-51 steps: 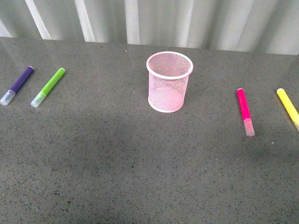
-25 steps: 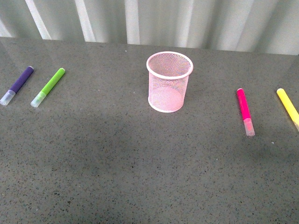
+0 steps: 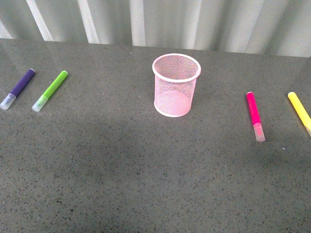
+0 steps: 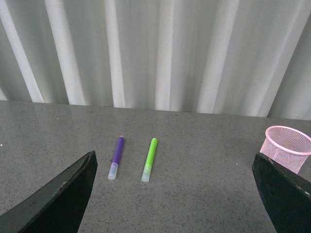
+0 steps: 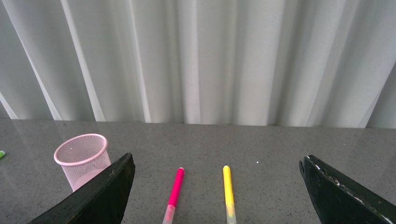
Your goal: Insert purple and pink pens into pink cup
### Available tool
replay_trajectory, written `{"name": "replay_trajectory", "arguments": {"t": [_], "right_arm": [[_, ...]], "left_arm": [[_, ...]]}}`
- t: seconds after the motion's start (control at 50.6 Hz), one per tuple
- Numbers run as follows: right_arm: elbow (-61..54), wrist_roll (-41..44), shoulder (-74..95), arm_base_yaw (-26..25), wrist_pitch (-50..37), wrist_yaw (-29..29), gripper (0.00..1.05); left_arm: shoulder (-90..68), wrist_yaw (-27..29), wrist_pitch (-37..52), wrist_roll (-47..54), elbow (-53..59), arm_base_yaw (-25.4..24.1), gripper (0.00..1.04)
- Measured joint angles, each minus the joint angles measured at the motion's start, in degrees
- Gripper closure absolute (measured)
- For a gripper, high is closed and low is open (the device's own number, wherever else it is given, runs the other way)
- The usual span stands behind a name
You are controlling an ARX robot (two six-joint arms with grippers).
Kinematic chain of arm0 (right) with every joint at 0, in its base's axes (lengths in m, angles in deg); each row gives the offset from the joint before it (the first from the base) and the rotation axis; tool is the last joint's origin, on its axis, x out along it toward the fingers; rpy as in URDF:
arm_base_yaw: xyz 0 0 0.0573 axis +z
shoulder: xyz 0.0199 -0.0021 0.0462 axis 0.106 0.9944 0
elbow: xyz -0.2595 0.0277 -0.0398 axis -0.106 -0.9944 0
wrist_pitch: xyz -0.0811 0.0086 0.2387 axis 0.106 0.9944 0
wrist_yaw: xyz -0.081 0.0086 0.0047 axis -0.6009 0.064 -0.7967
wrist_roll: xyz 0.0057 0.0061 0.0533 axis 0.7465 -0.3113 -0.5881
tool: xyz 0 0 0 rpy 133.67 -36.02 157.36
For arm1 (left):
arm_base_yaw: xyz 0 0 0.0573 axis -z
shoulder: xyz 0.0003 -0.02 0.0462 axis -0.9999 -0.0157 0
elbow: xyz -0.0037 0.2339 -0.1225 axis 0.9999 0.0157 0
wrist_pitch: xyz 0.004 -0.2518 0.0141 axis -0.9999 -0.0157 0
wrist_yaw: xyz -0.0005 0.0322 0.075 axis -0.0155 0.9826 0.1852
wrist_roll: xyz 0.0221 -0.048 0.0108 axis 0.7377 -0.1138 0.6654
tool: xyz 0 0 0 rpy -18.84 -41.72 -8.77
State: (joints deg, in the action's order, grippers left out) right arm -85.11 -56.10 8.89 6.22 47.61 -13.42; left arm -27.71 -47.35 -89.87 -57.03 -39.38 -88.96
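Note:
The pink cup (image 3: 176, 85), a pale pink wire-mesh holder, stands upright and empty at the table's middle. The purple pen (image 3: 18, 88) lies flat at the far left. The pink pen (image 3: 254, 115) lies flat at the right. Neither arm shows in the front view. In the left wrist view my left gripper (image 4: 177, 204) is open and empty, with the purple pen (image 4: 116, 157) ahead of it and the cup (image 4: 287, 154) off to one side. In the right wrist view my right gripper (image 5: 217, 198) is open and empty, with the pink pen (image 5: 173, 194) ahead between the fingers and the cup (image 5: 83, 160) beside one finger.
A lime-green marker (image 3: 50, 90) lies just right of the purple pen. A yellow marker (image 3: 300, 111) lies right of the pink pen, at the picture's edge. A white pleated curtain (image 3: 155, 22) hangs behind the dark speckled table (image 3: 146, 165).

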Motion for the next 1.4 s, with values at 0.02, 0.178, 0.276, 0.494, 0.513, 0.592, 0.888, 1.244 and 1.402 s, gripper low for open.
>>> {"name": "replay_trajectory", "arguments": {"t": [0.02,0.178,0.276,0.494,0.513,0.592,0.888,1.244,1.402], "right_arm": [[0.0,0.0,0.02,0.0,0.0,0.02,0.07],[0.0,0.0,0.02,0.0,0.0,0.0,0.07],[0.0,0.0,0.02,0.0,0.0,0.02,0.07],[0.0,0.0,0.0,0.0,0.0,-0.04,0.07],[0.0,0.0,0.0,0.0,0.0,-0.07,0.07],[0.0,0.0,0.02,0.0,0.0,0.02,0.07],[0.0,0.0,0.0,0.0,0.0,0.02,0.07],[0.0,0.0,0.0,0.0,0.0,0.0,0.07],[0.0,0.0,0.0,0.0,0.0,0.02,0.07]], "left_arm": [[0.0,0.0,0.0,0.0,0.0,0.0,0.07],[0.0,0.0,0.0,0.0,0.0,0.0,0.07],[0.0,0.0,0.0,0.0,0.0,0.0,0.07],[-6.23,18.21,-1.33,-7.41,-0.42,4.57,0.07],[-7.69,18.45,-0.46,-8.39,-0.42,4.52,0.07],[-17.49,12.68,9.27,-10.75,-2.08,1.2,0.07],[-60.41,-5.97,12.83,-4.31,-26.43,-7.32,0.07],[-98.33,-9.62,-6.97,5.86,-63.91,-6.4,0.07],[-109.68,-9.03,-9.62,8.7,-73.37,-6.78,0.07]]}}
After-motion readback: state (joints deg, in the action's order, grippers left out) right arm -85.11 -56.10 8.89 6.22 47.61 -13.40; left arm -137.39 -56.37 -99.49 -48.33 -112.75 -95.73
